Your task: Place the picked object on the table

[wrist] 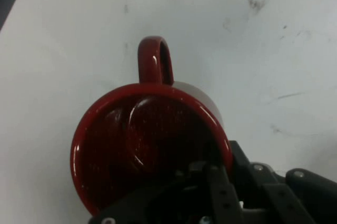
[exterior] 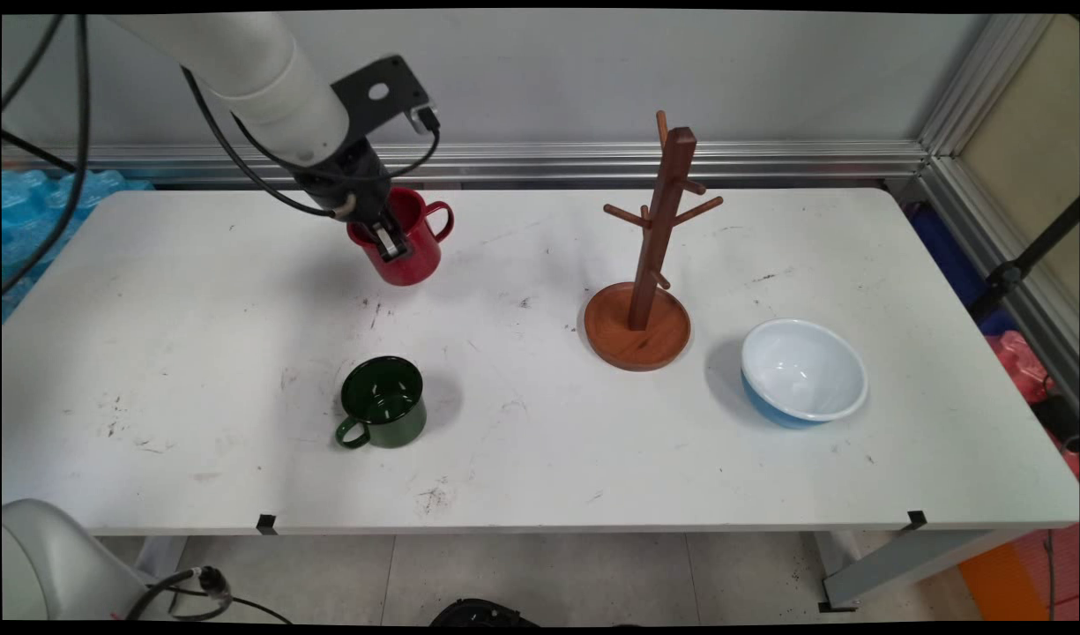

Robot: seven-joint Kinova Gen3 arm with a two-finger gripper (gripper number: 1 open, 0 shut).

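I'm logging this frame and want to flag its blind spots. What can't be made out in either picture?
- Gripper on the red mug: one finger is outside the wall, the other is hidden inside the mug in the main view; the hand view's bottom edge cuts off the linkage.
- Whether the red mug rests on the table or is lifted: not clear in either view.
- Green mug, wooden mug tree, blue bowl: outside the hand view.

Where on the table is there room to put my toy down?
Bare table left of the green mug, and between it and the wooden mug tree. Tighter between tree and blue bowl, and where the gripper grips the red mug.
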